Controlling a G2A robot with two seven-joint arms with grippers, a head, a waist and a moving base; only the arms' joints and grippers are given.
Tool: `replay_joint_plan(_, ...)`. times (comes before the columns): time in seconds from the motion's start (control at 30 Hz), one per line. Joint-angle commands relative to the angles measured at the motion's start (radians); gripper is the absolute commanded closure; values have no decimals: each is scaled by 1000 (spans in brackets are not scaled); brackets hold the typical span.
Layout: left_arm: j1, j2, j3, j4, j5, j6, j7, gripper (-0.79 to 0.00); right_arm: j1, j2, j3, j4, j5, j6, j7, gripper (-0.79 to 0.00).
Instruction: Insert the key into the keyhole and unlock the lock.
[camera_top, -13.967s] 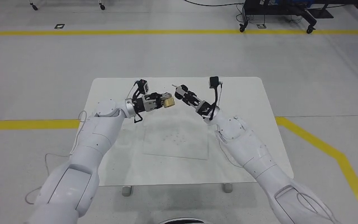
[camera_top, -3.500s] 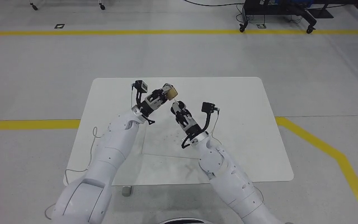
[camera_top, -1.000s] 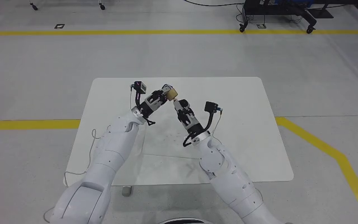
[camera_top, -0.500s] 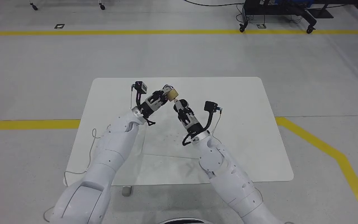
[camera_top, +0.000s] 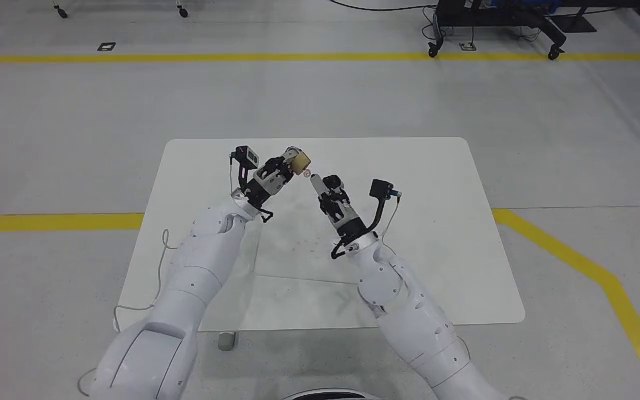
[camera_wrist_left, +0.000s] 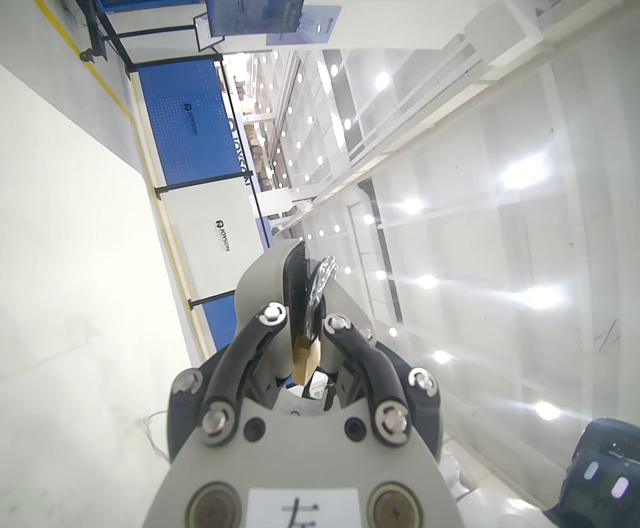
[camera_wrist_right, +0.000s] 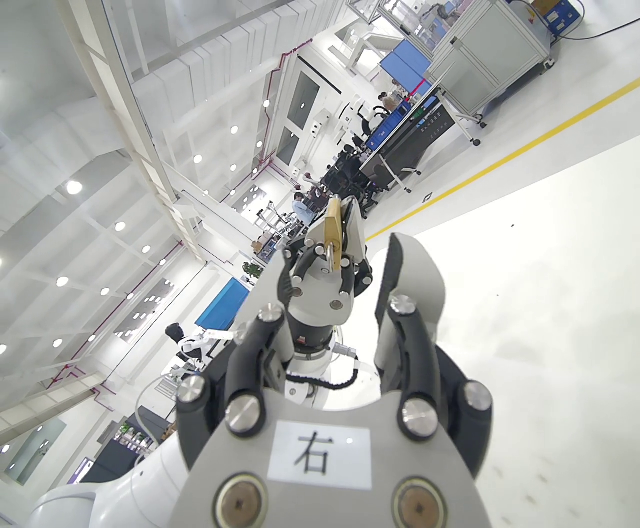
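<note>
In the top view, the lock (camera_top: 298, 160) is held above the far half of the table (camera_top: 430, 175), pinched in the left gripper (camera_top: 289, 158). The right gripper (camera_top: 318, 182), close against the lock half a second ago, has shifted only slightly; the left gripper has drawn the lock away toward 10 o'clock and a gap is left. The insertion attempt is judged ended or broken off, with the turn not yet made.

In the left wrist view, the brass body and a silver part (camera_wrist_left: 320, 285) are clamped together. Whether that part is the key cannot be told.

In the right wrist view, the fingers (camera_wrist_right: 412, 280) are spread, with nothing gripped.
</note>
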Motion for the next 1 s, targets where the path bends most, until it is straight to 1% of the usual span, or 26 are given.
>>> replay_joint_plan(0.0,0,0,1,-1,3,-2,0,0,0,0,0,0,0,0,0,-785)
replay_joint_plan(0.13,0,0,1,-1,3,-2,0,0,0,0,0,0,0,0,0,-785)
replay_joint_plan(0.2,20,0,1,-34,12,2,34,0,0,0,0,0,0,0,0,-785)
replay_joint_plan(0.3,54,-1,-5,-83,9,-22,86,0,-10,1,4,-16,97,-19,79,-785)
replay_joint_plan(0.33,64,-1,-6,-98,6,-33,99,0,-11,2,11,-21,123,-19,100,-763)
replay_joint_plan(0.37,73,-1,-8,-110,12,-48,115,0,-12,3,16,-25,159,-24,125,-686)
replay_joint_plan(0.4,80,-1,-5,-123,24,-60,125,0,-13,4,23,-30,189,-30,148,-573)
replay_joint_plan(0.43,87,-1,-3,-135,37,-71,133,0,-14,5,29,-34,219,-36,170,-511)
replay_joint_plan(0.47,92,-1,-1,-145,54,-77,142,0,-16,6,35,-39,246,-44,193,-372)
replay_joint_plan(0.6,105,3,4,-178,112,-89,161,0,-24,12,52,-55,320,-65,271,-277)
replay_joint_plan(0.63,107,4,5,-187,128,-94,163,0,-25,14,56,-57,334,-66,287,-268)
replay_joint_plan(0.73,120,7,2,-207,147,-100,173,0,-27,17,65,-61,360,-61,311,-222)
replay_joint_plan(0.8,127,9,-1,-220,151,-101,176,0,-28,18,71,-65,380,-59,322,-172)
replay_joint_plan(0.97,139,13,-7,-240,158,-103,173,0,-28,22,81,-68,420,-50,354,-166)
